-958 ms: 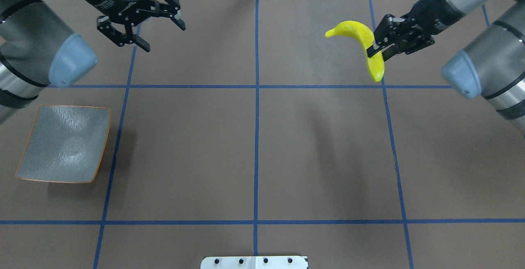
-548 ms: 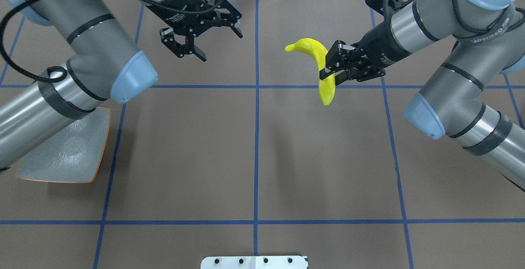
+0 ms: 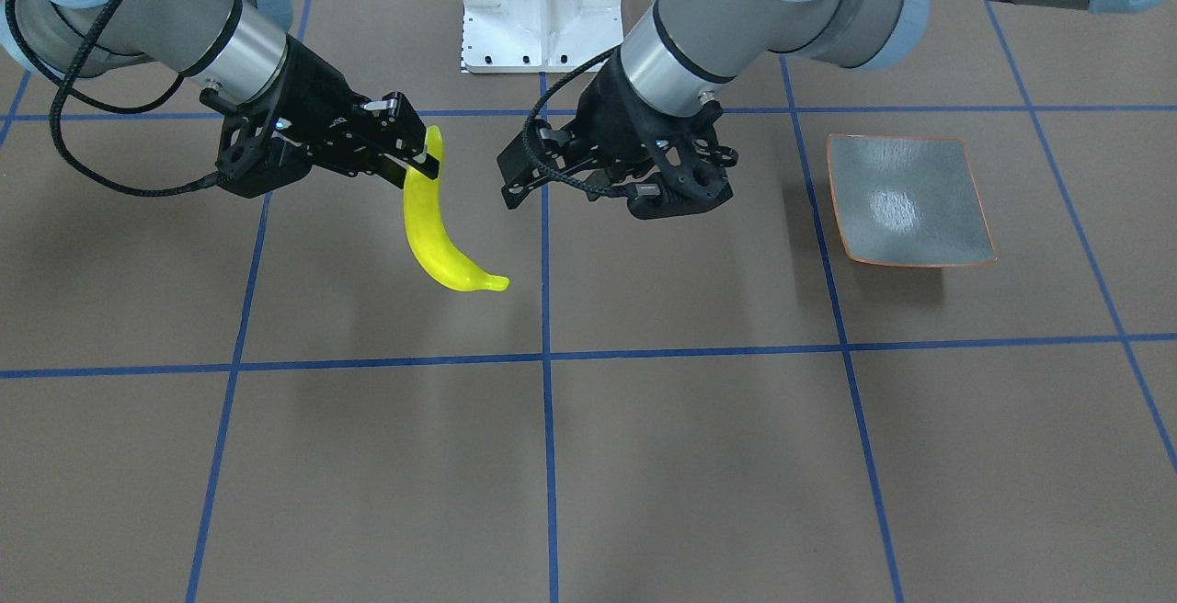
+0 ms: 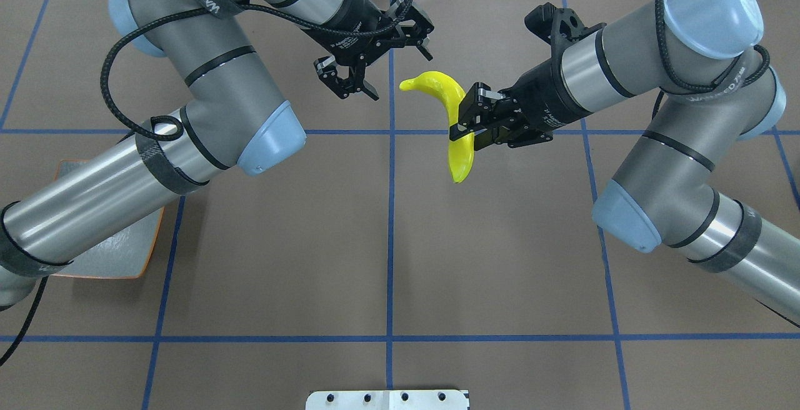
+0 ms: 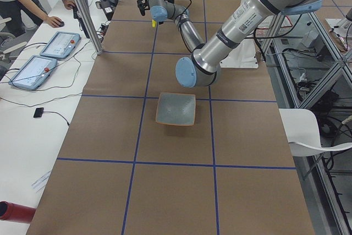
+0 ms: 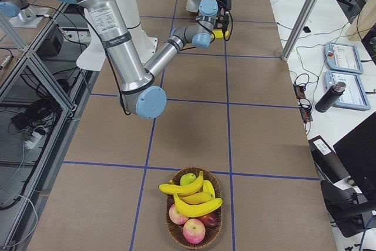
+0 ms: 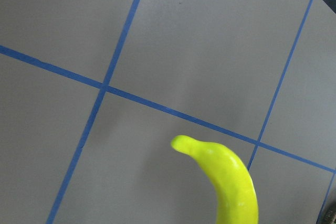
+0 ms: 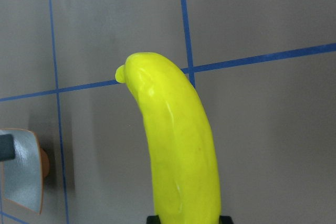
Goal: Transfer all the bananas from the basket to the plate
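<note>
- The banana (image 4: 445,87) hangs in the air over the middle of the worktop (image 4: 312,241), just on the robot's right of the centre line, touching nothing below it.
- The right gripper (image 4: 464,127) is clamped across the banana's lower half, so the stem end curves out free towards the left arm.
- The left gripper (image 4: 397,72) has its jaws spread and is empty, just beside that stem end without touching it.
- The plate (image 3: 919,217) lies bare on the robot's left side, well apart from both grippers.
- The other bananas (image 6: 197,205), three of them, lie on top of apples in the basket (image 6: 168,223) at the worktop's far right end.
</note>
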Controlling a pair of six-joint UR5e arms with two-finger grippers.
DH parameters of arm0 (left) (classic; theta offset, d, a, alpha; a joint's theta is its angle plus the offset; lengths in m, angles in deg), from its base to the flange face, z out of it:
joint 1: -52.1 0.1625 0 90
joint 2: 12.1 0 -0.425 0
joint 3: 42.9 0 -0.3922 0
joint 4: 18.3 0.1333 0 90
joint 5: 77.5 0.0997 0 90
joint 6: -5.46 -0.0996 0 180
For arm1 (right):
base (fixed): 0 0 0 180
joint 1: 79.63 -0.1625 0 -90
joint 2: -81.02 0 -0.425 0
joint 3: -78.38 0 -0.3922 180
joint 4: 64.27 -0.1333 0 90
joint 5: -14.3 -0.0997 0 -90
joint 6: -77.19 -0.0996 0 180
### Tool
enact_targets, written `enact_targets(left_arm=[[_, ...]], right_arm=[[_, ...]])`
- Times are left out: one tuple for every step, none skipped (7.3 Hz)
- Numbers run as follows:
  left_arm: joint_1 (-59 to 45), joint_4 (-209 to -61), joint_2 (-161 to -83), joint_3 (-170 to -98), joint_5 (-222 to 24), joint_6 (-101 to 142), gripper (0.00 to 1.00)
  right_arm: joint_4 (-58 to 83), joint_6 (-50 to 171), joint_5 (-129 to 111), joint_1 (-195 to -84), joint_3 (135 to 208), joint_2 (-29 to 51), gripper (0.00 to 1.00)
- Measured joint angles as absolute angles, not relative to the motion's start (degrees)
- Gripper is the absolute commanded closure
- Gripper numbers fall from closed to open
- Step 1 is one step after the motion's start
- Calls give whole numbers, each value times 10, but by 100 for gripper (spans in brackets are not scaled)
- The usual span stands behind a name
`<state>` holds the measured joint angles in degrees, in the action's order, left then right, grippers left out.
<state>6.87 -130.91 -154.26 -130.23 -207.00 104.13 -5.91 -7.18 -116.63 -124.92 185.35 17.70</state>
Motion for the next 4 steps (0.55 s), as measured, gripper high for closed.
enact_targets(left_arm=[[72, -1312, -1548, -1293, -2065, 1045, 1], [76, -1313, -1552, -1287, -2062, 1047, 1], [82, -1313, -1556, -1282, -2055, 1052, 1], [88, -1313, -1562, -1278, -2046, 1062, 1]], right_arm=[[-59, -75, -1159, -1246, 1858, 178, 100], [-59, -76, -1149, -1242, 1862, 179, 100], [-58, -76, -1137, -1238, 1868, 180, 100], [-58, -76, -1122, -1233, 1874, 179, 100]])
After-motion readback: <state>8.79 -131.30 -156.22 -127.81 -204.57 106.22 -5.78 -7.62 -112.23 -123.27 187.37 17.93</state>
